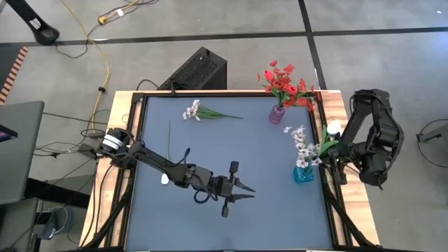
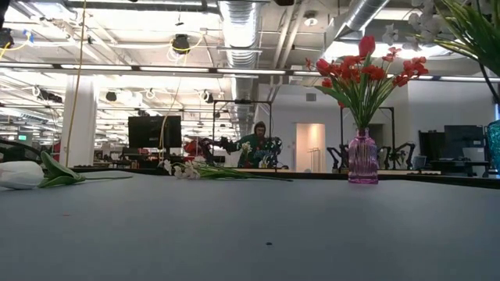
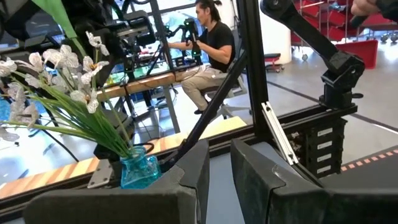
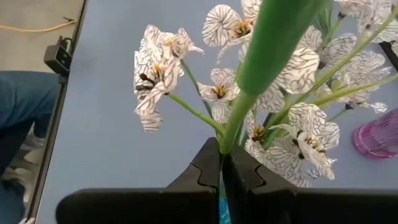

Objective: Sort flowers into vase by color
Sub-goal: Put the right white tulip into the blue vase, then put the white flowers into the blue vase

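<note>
White tulip (image 1: 333, 129) rides in the right hand (image 1: 329, 148), clamped on its stem just above the blue vase (image 1: 303, 174) of white sprays. Red flowers (image 1: 285, 84) fill the purple vase (image 1: 277, 114); another white spray (image 1: 193, 110) and tulip (image 1: 165, 179) lie on the tabletop (image 1: 266, 210). Left hand (image 1: 246, 194) hovers mid-tabletop, fingers apart.

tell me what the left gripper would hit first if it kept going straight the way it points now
Probably the blue vase with the white sprays. The left gripper, open, points across bare mat toward it. Depth is unclear, so it might pass just beside the vase.
</note>
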Tool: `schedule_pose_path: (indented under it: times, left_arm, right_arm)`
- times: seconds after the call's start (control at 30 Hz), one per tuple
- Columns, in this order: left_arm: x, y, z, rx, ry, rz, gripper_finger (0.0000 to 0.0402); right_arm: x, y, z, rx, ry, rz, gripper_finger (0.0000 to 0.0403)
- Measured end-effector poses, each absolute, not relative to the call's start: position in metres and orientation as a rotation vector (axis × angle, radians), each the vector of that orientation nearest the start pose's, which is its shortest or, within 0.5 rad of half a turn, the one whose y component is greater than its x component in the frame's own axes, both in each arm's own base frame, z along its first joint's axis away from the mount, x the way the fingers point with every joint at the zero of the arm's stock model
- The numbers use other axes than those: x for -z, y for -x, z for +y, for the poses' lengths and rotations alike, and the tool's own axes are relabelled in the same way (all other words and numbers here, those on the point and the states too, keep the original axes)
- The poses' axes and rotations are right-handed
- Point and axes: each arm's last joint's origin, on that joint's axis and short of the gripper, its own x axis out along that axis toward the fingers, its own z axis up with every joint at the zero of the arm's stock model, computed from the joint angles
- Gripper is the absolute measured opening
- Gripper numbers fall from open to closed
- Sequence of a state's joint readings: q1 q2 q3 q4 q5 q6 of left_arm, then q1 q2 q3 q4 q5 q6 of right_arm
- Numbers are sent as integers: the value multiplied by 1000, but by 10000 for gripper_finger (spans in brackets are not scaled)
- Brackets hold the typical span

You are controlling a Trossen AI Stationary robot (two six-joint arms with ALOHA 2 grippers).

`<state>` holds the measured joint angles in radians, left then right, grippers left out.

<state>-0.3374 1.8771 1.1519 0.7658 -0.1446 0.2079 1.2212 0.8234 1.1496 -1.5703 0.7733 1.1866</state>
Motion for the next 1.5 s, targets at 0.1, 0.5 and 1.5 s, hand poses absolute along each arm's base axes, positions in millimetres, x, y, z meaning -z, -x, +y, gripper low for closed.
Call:
schedule_pose_path:
  times: [0.1,0.5,1.5]
  left_arm:
    - [-242,-397,-135,188,-198,-60,57]
    - [-237,-397,-135,197,-199,-15,57]
    - [-236,-358,-111,176,-181,568,57]
  right_arm:
    - [-346,-49,72,72,-67,739,30]
    - [-316,-53,87,136,-69,818,35]
    - [-331,-53,108,43,-543,1023,160]
